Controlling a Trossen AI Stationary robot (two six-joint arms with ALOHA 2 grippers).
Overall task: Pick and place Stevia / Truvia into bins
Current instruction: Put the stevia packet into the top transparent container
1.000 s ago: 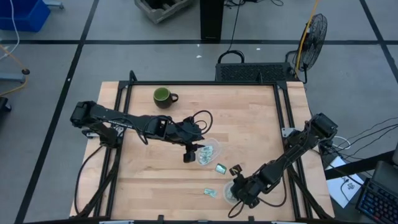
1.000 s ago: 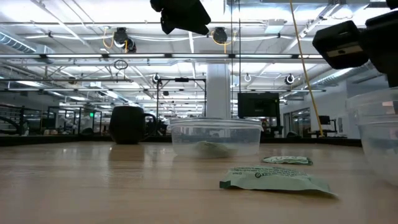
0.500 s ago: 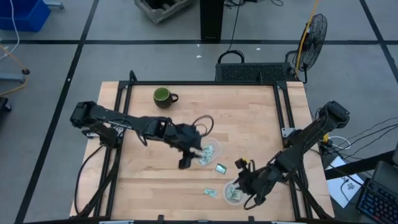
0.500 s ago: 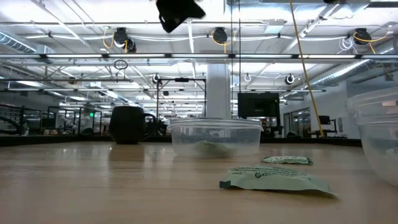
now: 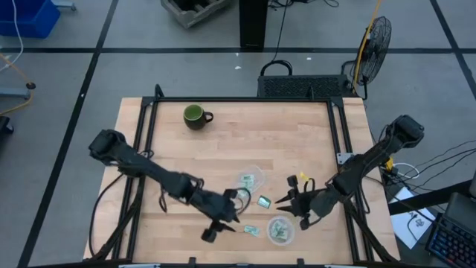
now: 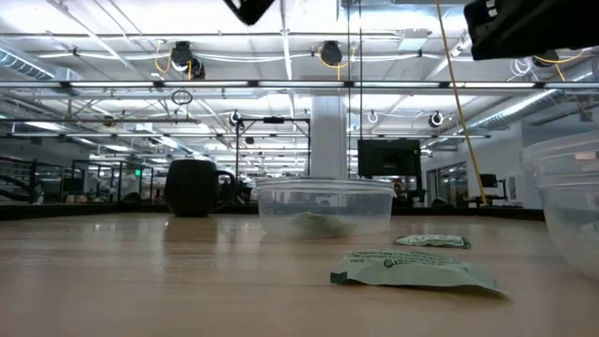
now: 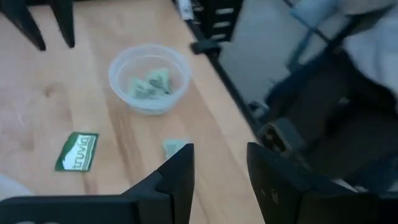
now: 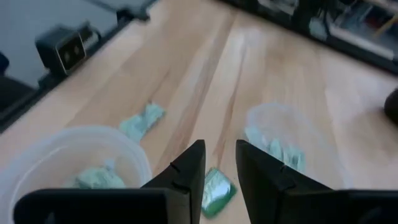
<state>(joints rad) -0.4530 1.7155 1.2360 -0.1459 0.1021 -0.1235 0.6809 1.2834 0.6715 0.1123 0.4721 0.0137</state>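
Two clear bins stand on the wooden table, each with green-and-white packets inside: a far one (image 5: pixel 251 179) and a near one (image 5: pixel 281 231). Two Truvia packets lie flat on the table. One (image 5: pixel 263 200) lies between the bins, the other (image 5: pixel 251 229) left of the near bin. My left gripper (image 5: pixel 232 223) hangs open beside the near packet (image 7: pixel 176 147), pointing at the near bin (image 7: pixel 149 78). My right gripper (image 5: pixel 281 200) hovers right of the middle packet (image 8: pixel 214 190), its fingers a narrow gap apart with nothing between them.
A dark green mug (image 5: pixel 195 115) stands at the far left of the table. Black frame rails (image 5: pixel 338 156) run along the table's left and right sides. Bare wood lies across the far half.
My left gripper has swung from over the far bin toward the table's near edge and come down beside the near packet. My right gripper has drawn back from over the near bin toward the far edge, rising and tipping closer to level. Packets now show in the near bin.
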